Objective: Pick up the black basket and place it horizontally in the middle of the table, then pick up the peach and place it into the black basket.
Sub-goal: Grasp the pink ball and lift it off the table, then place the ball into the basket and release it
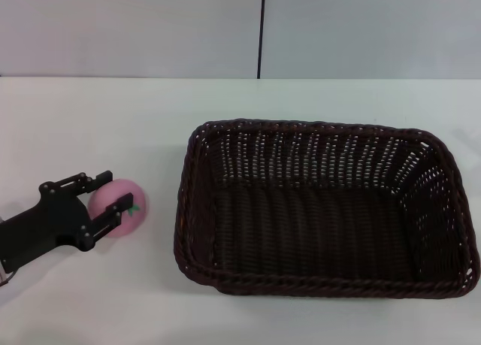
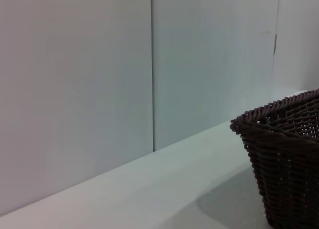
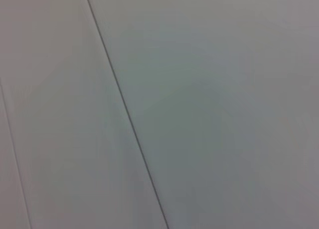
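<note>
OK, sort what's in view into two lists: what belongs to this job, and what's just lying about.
Belongs to the job:
- black basket, lying lengthwise on the table
- peach, left of the basket
- left gripper, fingers either side of the peach

Just lying about:
- nothing; only the wall panels behind

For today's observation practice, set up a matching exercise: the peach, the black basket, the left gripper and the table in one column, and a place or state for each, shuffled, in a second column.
Column 1:
1. peach
2. black basket
3. left gripper
4. table

Column 2:
A. white, bearing everything
B. empty, lying lengthwise right of centre
C. fingers on either side of the pink fruit
D. on the tabletop, left of the wicker container

Pairs: 1-D, 2-B, 3-C, 4-A
</note>
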Controlling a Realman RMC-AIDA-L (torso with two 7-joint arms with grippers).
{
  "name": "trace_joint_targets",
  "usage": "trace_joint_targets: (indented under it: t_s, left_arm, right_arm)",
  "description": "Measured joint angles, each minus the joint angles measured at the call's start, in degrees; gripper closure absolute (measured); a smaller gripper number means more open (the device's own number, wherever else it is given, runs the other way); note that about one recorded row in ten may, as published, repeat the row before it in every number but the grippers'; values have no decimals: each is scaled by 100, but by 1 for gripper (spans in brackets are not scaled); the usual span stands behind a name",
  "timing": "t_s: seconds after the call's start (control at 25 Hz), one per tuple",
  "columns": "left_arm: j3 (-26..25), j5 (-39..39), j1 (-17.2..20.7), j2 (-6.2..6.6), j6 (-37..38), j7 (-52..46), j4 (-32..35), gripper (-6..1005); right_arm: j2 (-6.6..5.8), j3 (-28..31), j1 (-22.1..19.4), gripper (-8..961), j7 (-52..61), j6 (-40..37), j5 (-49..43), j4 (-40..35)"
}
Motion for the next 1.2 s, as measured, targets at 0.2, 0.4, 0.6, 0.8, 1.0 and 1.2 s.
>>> trace_joint_targets:
  t_s: [0.2,0.4,0.6,0.8,1.0,1.2]
  left_arm:
    - [1,0,0,2,7,31,-11,556]
    - [-3,-14,0,-1,18,32,-22,667]
    - [-167,-82,-5,2,357,29,-23,754]
    - [-347,-835,-381,2,2011,-691,376,802]
    - [-206,-859,-823,-37,2335,-1007,294,837]
    - [725,-860,-1283,-62,2157,-954,-160,876]
  right_arm:
    - [1,-3,13,448,-5,89,-1,37]
    - [9,-4,16,448,-18,100,0,91]
    - [11,6,24,447,-74,101,36,181]
    - [11,15,49,447,-75,51,43,186]
    - [15,63,104,447,-76,-22,47,185]
    - [19,67,164,447,-76,-161,47,186]
